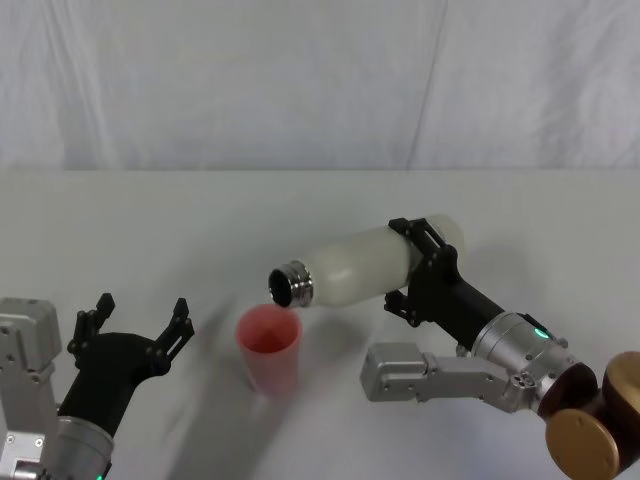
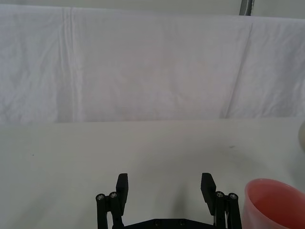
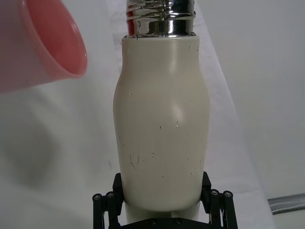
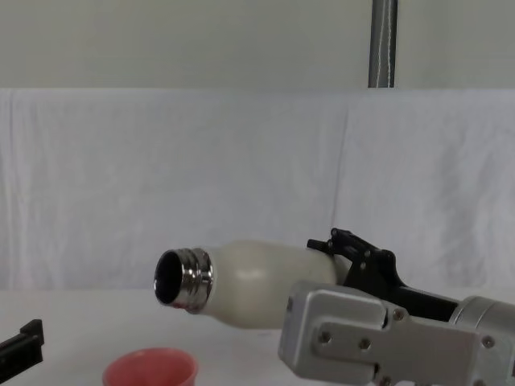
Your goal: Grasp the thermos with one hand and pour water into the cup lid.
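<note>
Thermos (image 3: 162, 133) matt cream, glossy steel neck; cup lid (image 1: 269, 345) smooth pink plastic.

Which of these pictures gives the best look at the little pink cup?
The head view: the whole cup lid stands on the table just below the tilted thermos mouth. The chest view catches just its rim, the left wrist view a cropped edge, and the right wrist view a partial side beside the steel neck.

White table (image 1: 150, 215) — white cloth backdrop (image 1: 300, 80) behind; grey pole (image 4: 383, 44).
</note>
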You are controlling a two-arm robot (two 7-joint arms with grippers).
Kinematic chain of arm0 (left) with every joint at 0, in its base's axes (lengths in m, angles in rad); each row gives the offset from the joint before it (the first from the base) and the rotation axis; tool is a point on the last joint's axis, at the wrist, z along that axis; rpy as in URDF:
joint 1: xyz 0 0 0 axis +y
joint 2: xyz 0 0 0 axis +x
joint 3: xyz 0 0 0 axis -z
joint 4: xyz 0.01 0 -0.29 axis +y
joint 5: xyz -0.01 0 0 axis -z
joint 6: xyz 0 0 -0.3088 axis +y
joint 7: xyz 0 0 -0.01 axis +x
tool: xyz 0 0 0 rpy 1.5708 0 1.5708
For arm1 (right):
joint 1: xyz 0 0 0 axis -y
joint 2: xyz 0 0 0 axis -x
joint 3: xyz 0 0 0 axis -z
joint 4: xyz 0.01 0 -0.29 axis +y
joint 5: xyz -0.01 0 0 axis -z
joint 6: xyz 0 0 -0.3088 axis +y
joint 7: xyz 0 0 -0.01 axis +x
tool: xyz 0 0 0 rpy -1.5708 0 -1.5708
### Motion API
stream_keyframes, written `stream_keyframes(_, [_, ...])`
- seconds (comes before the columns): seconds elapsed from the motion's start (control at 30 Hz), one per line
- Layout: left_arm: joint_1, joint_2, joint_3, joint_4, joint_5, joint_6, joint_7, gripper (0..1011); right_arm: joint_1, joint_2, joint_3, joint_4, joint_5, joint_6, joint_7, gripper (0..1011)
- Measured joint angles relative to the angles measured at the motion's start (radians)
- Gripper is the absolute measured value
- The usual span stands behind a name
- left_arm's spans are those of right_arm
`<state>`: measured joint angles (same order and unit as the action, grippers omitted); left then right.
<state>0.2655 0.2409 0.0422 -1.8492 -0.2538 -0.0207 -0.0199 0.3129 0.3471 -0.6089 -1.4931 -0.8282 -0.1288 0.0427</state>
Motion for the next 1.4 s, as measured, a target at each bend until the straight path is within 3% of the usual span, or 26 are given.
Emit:
stream_keyframes(0.57, [0.000, 0.000, 0.000, 0.000, 0.000, 0.000, 0.000, 1001, 0.064, 0.007, -0.047, 0.049, -0.049, 0.007, -0.003, 950])
stream_keyframes(1.0, [0.000, 0.000, 0.000, 0.000, 0.000, 0.000, 0.000, 1001, 0.122, -0.004, -0.085, 0.128, -0.067, -0.008, 0.000, 949])
stream_keyframes(1.4, [0.000, 0.000, 0.000, 0.000, 0.000, 0.000, 0.000, 1001, 0.143, -0.003, -0.098, 0.135, -0.081, -0.007, -0.023, 949])
